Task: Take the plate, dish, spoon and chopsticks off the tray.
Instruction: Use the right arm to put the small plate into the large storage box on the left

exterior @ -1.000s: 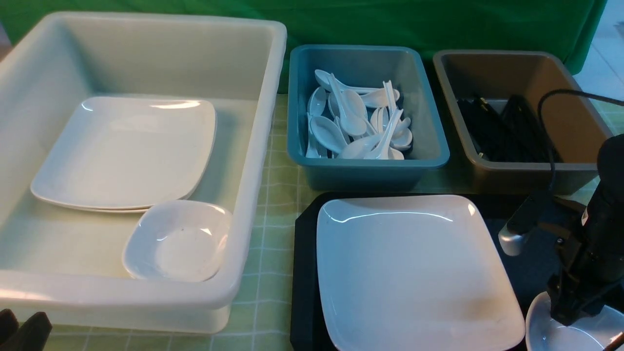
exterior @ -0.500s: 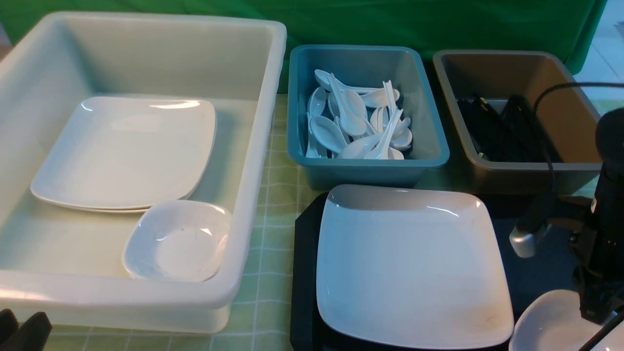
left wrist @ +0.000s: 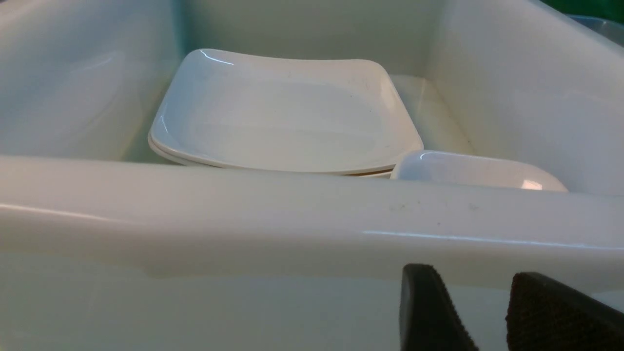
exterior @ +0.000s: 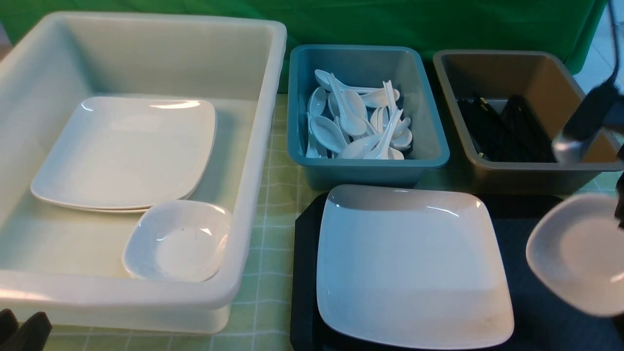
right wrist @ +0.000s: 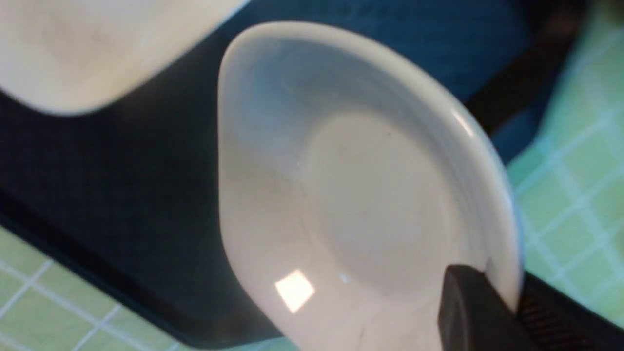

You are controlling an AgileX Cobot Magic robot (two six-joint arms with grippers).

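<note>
The small, deep, glossy white dish [exterior: 575,253] with rounded corners is held tilted in the air at the 3 o'clock edge of the large black rectangular plastic tray [exterior: 303,273] and appears clear of its surface. The right pincer [right wrist: 507,302] is pressed together on the dish rim, one finger inside the bowl and one outside.

The dish is judged rigid, light, smooth and slippery, and liable to chip if dropped. A pinch at a single rim point allows it to swing, so the hold is best taken at mid-side of the rim, with the pads fully seated.

At 9 o'clock of the dish, the large glossy white square plate [exterior: 414,263] lies on the tray. At 12 o'clock of the tray, a teal plastic bin [exterior: 365,170] holds white soup spoons [exterior: 348,119]. At 1 o'clock, a grey-brown plastic tub [exterior: 526,178] holds black chopsticks [exterior: 507,131]. At 9 o'clock, a large white plastic tub [exterior: 258,146] on the green-checked counter [exterior: 273,234] contains stacked white plates [exterior: 122,151] and a second small dish [exterior: 178,241]. The left pincer [left wrist: 487,302] is spread and empty, just outside that tub's near wall.
</note>
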